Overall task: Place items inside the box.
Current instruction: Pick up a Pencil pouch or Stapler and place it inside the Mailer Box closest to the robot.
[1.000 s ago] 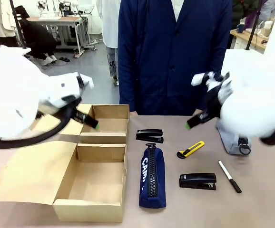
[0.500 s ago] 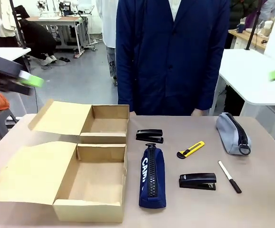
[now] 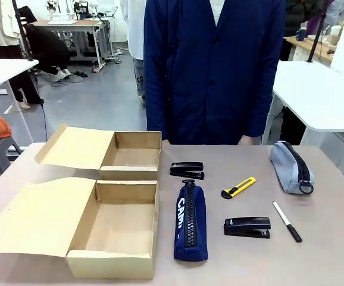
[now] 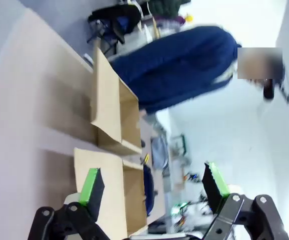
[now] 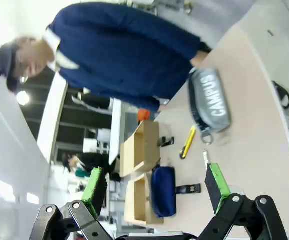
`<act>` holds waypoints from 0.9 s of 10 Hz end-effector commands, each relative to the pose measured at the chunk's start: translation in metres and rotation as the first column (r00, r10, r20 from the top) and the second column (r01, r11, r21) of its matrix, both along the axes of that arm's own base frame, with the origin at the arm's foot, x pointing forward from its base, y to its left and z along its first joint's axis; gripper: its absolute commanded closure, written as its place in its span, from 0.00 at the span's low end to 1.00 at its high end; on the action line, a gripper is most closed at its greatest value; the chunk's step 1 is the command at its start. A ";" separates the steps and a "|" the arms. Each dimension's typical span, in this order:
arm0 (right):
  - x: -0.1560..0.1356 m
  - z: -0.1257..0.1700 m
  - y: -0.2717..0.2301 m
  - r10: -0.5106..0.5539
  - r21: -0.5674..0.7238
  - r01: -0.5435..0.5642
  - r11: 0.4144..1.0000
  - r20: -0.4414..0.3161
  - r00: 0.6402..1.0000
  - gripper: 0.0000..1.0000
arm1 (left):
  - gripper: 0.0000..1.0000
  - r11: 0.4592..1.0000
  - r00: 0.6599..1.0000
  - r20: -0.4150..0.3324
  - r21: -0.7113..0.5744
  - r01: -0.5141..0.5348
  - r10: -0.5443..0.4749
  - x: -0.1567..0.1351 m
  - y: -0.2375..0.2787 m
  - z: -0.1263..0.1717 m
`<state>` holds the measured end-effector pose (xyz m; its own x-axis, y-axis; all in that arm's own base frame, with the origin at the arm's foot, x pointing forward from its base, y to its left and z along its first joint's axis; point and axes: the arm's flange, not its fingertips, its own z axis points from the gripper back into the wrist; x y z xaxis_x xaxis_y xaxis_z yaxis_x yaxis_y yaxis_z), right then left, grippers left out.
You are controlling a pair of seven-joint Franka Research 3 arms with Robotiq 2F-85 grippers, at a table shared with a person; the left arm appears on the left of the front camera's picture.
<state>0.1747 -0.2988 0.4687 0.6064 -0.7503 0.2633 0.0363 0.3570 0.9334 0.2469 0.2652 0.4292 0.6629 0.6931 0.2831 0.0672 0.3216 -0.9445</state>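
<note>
Nothing has been packed yet; the step in hand is the first pick. Two open cardboard boxes sit on the left of the worktop (image 3: 327,250), a far box (image 3: 137,140) and a near box (image 3: 109,265), both empty with their flaps laid out to the left. Which one the task means cannot be told.

The items lie to the right of the boxes. The navy pouch (image 3: 190,221) lies just beside the near box's right wall, lengthwise, zip up. A black stapler (image 3: 187,170) lies beyond it, close to the far box. Farther right are the yellow-black knife (image 3: 238,187), a second stapler (image 3: 247,227), the marker (image 3: 287,221) and a grey pouch (image 3: 291,167) at the far right. A person in a navy coat (image 3: 213,71) stands at the far side.

The left arm's jaws stand wide apart with nothing between the green pads (image 4: 91,186), held high and drawn back from the boxes. The right arm's jaws are likewise fully spread and empty, pads (image 5: 217,186) high and drawn back from the items.

The next move probably calls for one arm to come down over an item, line its jaws across the narrow width, and close. The navy pouch looks the easiest start, nearest a box.
</note>
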 end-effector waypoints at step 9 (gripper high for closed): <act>0.041 0.014 0.062 0.129 -0.276 -0.168 0.946 -0.154 0.980 0.00 | 0.00 1.000 1.000 0.000 0.000 0.000 0.000 0.000 0.000 0.000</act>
